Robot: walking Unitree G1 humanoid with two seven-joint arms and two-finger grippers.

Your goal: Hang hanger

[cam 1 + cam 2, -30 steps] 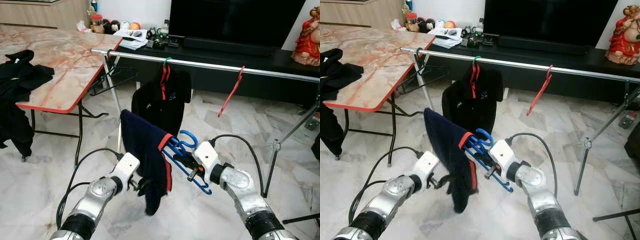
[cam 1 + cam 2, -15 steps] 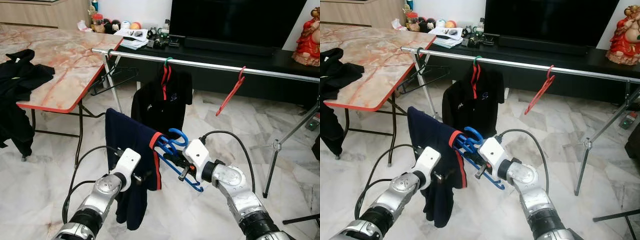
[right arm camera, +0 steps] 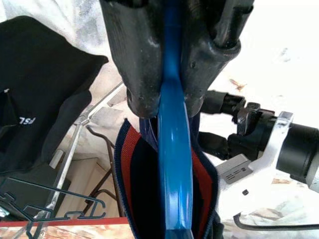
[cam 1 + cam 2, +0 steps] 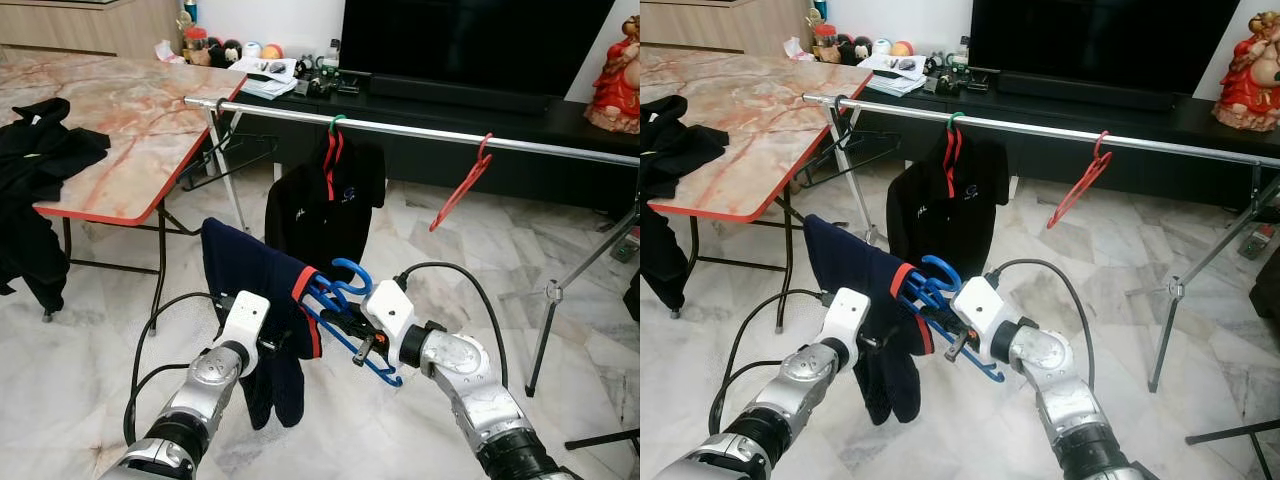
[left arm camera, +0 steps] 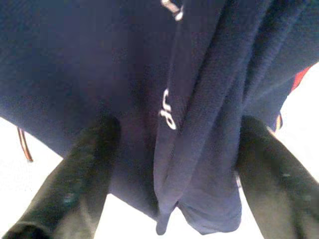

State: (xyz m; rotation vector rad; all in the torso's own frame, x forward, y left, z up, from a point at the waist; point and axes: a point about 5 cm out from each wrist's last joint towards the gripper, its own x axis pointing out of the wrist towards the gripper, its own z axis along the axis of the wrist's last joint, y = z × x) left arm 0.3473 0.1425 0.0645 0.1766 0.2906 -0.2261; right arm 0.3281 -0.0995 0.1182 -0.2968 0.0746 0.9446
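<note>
— What have your pincers got?

— My right gripper [image 4: 345, 322] is clamped on the blue hanger [image 3: 174, 144], low and in front of the rail [image 4: 420, 131]. The navy shirt [image 4: 262, 300] hangs from the hanger.

— And the left?

— My left gripper [image 5: 174, 164] has its fingers [image 5: 75, 184] spread wide, with shirt folds between them. The cloth hides their tips.
</note>
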